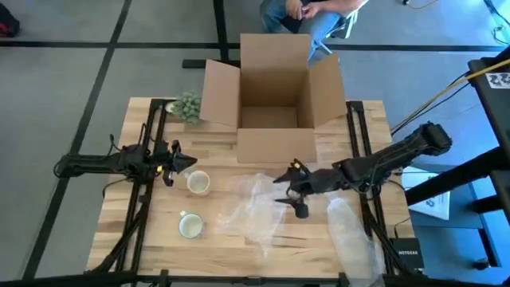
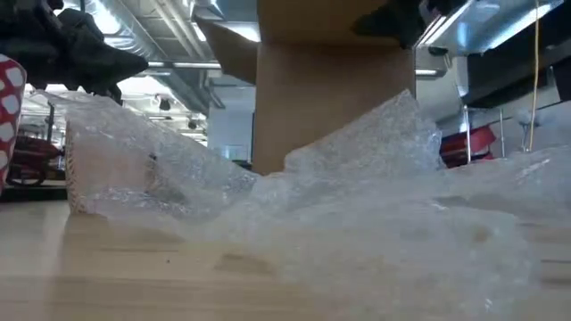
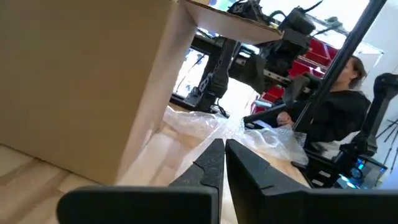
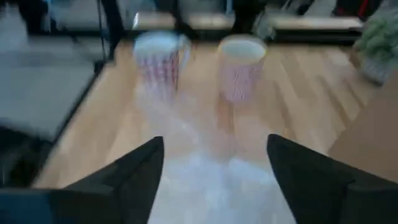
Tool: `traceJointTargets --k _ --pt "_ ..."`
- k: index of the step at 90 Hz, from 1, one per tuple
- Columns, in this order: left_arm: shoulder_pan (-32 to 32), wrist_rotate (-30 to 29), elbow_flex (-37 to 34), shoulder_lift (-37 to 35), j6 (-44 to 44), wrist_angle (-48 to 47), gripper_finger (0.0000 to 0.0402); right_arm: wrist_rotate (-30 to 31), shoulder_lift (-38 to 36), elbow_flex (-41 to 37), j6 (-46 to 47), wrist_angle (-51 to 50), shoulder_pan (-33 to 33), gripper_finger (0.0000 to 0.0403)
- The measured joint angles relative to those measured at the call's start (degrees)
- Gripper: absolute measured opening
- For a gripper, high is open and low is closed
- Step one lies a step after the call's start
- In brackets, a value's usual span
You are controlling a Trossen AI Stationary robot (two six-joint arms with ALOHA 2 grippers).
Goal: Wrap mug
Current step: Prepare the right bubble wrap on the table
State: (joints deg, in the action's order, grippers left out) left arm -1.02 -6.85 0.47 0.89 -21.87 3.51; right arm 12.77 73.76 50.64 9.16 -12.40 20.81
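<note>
Hovering over bubble wrap point(image 1: 255, 209), right hand point(image 1: 288, 194) seemingly empty, spread wide.

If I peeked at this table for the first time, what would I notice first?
Probably the big open cardboard box at the table's far edge, and the crinkly bubble wrap spread out in front of it. Two mugs stand on the left side. The right gripper hangs over the wrap with jaws open, and the left gripper, jaws shut, waits by the mugs.

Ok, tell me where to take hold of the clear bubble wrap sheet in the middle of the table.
Probably the clear bubble wrap sheet's raised edge near the open right tool, coming from above on the right: it lies crumpled, with folds standing up, and that tool hangs just over it.
</note>
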Motion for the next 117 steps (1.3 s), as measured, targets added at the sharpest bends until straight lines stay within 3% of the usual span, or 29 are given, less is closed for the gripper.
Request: traceJointTargets --k 13,29,51,60,79,88,99,117 --pt "0.0 0.01 0.0 0.0 -0.7 -0.04 0.0 -0.22 -0.18 7.87 12.25 -26.23 2.11 0.0287" --pt "0.0 0.02 0.02 0.0 -0.82 -0.07 0.0 0.03 -0.22 7.57 30.13 -41.09 8.36 0.0287" --pt "0.0 0.35 0.02 0.0 -0.68 -0.13 0.0 6.69 -0.13 -1.72 44.46 -41.73 17.6 0.0287" --pt "0.0 0.37 0.02 0.0 0.0 -0.42 0.0 11.8 0.0 -3.47 43.49 -41.21 18.2 0.0287" --pt "0.0 0.45 0.02 0.01 -0.21 -0.86 0.0 8.15 4.68 -6.49 35.41 -40.21 18.2 0.0287" --pt "-0.01 -0.08 0.02 0.0 0.96 -1.46 0.0 11.41 8.21 -6.61 33.86 -40.09 18.11 0.0279" --pt "-0.01 -1.58 0.02 0.01 1.72 -1.41 0.0 14.09 11.69 -5.94 34.02 -40.19 16.35 0.0223" --pt "-0.02 -2.99 0.02 0.0 2.43 -1.37 0.0 11.08 12.43 0.52 29.74 -47.18 13.53 0.0024"
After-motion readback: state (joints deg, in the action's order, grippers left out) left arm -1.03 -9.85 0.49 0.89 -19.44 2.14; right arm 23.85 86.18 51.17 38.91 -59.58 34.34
